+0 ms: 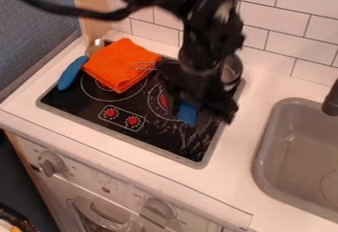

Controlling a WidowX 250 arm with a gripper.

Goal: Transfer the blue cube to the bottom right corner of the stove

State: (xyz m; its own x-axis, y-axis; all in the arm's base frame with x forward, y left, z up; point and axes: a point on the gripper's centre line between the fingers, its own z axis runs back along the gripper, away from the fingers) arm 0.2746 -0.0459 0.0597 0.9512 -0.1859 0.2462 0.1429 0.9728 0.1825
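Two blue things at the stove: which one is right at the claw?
The blue cube, over the right half of the stove; the other, a blue handle, lies far left, beside the orange cloth.

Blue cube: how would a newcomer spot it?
On the black stove, find the two red dials. Just right of them, the blue cube shows at the gripper, partly hidden. It looks compact, unlike the long blue handle by the orange cloth.
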